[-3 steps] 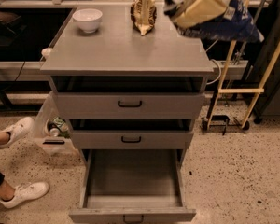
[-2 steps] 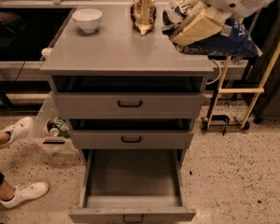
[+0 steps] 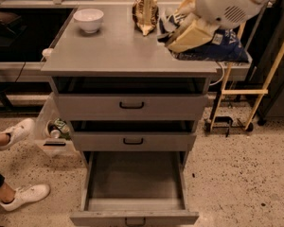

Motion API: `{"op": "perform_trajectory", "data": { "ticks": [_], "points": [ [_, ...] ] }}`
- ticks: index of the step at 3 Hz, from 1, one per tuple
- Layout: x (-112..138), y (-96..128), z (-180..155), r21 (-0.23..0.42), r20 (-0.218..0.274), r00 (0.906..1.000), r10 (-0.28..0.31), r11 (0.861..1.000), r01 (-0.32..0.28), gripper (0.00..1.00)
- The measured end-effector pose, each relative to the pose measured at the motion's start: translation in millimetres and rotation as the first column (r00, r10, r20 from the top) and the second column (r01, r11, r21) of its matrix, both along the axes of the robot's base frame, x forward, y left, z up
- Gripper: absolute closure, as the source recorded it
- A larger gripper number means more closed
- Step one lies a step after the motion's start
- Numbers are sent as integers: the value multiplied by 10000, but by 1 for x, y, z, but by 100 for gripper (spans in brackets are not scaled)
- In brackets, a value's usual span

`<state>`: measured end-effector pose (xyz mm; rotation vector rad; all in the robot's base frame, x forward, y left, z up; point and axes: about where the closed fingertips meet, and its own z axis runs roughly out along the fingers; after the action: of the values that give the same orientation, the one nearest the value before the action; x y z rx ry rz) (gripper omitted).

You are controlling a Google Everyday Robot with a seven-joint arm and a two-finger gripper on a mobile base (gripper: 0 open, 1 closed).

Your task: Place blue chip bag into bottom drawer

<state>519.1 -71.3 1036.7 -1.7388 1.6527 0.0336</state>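
The blue chip bag (image 3: 221, 48) is glossy dark blue with white marks. It hangs at the right edge of the cabinet top (image 3: 113, 51), partly hidden by my arm. My gripper (image 3: 178, 31) is shut on the bag and holds it well above the top's right side, with its cream fingers (image 3: 193, 35) pointing left. The bottom drawer (image 3: 132, 179) is pulled fully open below, and its inside shows nothing. Its small black handle is at the frame's lower edge.
A white bowl (image 3: 88, 19) and a brown-and-gold snack bag (image 3: 145, 13) stand at the back of the top. Two shallower drawers (image 3: 131, 106) are slightly open. A person's white shoes (image 3: 22, 195) are on the left. A wooden stand (image 3: 248, 92) is on the right.
My gripper has come down a little with the blue chip bag, still well above the cabinet's right side.
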Motion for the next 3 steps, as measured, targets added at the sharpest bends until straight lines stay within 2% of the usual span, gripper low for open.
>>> {"op": "perform_trajectory", "data": {
  "ticks": [1,2,3],
  "points": [
    [18,7,-71,30,-197,9995,-251,9997,251,100],
    [30,5,-171,9,-887,9897,-1123,9936,1128,100],
    [31,8,-302,43,-2134,9619,-1709,9844,1758,100]
  ]
}}
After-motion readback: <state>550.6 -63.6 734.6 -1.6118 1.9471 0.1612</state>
